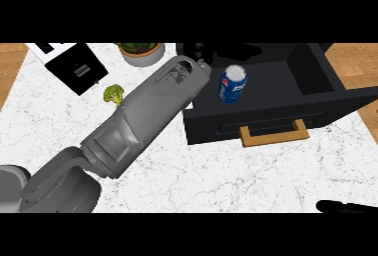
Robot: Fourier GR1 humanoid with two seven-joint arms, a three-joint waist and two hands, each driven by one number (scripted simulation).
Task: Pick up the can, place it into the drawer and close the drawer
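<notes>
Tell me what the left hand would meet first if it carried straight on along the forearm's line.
Probably the drawer's back-left corner. The left hand shows only as a dark shape at the forearm's tip, pointing up and right, already over that corner. The can stands right of this line. Depth is unclear.

A white marble counter (221,170) fills the view, with wooden floor (354,55) at both upper corners.

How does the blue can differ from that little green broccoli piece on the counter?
The can is blue with a white top, while the broccoli is green. The can is smooth and cylindrical; the broccoli is lumpy and irregular. The can stands inside the open black drawer; the broccoli lies on the white marble counter, left of the grey forearm. The can looks bigger. No robot hand holds either.
</notes>
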